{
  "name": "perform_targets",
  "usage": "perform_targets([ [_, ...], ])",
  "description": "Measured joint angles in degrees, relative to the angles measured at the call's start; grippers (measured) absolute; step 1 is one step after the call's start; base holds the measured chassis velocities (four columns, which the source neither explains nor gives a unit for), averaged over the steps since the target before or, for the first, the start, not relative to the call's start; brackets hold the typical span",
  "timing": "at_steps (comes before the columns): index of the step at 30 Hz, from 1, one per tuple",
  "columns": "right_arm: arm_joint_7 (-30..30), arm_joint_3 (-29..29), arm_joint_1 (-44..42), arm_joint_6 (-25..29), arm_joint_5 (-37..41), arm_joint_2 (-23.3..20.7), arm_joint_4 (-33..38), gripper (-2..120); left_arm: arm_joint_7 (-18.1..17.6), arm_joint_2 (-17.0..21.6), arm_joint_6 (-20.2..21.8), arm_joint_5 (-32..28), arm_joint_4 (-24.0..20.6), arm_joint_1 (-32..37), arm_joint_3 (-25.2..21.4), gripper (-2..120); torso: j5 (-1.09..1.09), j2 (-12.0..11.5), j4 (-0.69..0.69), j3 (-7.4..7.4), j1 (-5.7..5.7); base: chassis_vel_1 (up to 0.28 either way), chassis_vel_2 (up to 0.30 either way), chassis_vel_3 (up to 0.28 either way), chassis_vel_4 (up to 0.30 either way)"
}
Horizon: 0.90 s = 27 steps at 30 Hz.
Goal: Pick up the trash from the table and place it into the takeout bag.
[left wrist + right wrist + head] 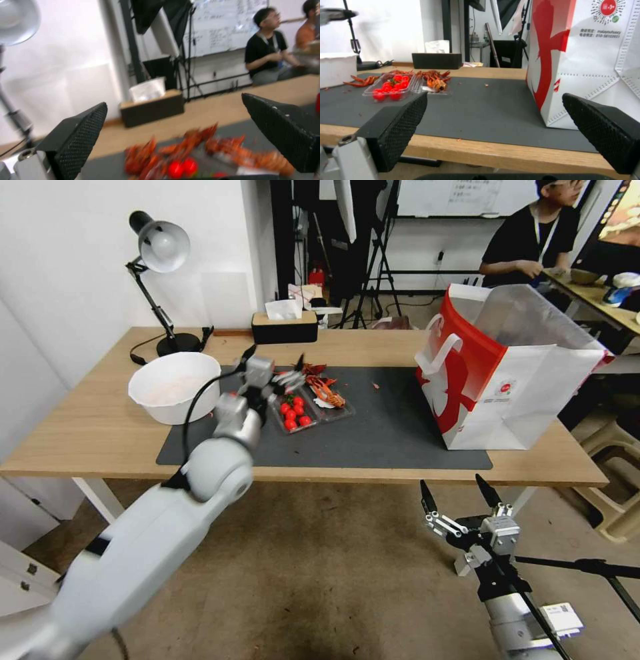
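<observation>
Hovering over the clear trays (312, 405) of tomatoes and crayfish on the table's (100, 433) grey mat (387, 427), the left gripper (288, 373) has its fingers spread and empty. The takeout bag (513, 373) stands upright at the mat's right end. The right gripper (460, 495) is held in front of the table's front edge, fingers apart.

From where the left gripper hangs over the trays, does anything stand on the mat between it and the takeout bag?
Nothing visible does. The left gripper is open above the tomato tray and crayfish tray; from there to the takeout bag, the grey mat carries only small scraps.
</observation>
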Motion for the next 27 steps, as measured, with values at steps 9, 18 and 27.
perform_targets([
  [9,0.19,-0.92,0.95,-0.39,0.25,-1.36,-0.33,100,-1.17,1.01,-3.78,6.05,-4.07,18.08,-8.86,100,-0.02,0.00,0.02,0.00,0.00,0.000,0.000,0.000,0.000],
  [18,1.27,-2.34,1.64,-0.84,0.14,-1.67,-0.39,100,-0.46,-5.87,-6.16,9.38,-9.11,32.32,-18.10,100,-0.01,-0.01,0.00,0.01,0.01,0.000,0.000,0.000,0.000],
  [27,5.10,-3.48,3.01,-0.96,2.95,-1.05,-0.60,100,3.29,-10.59,-13.74,11.50,-11.02,44.42,-21.05,100,-0.02,-0.01,0.00,0.01,0.01,0.000,0.000,0.000,0.000],
])
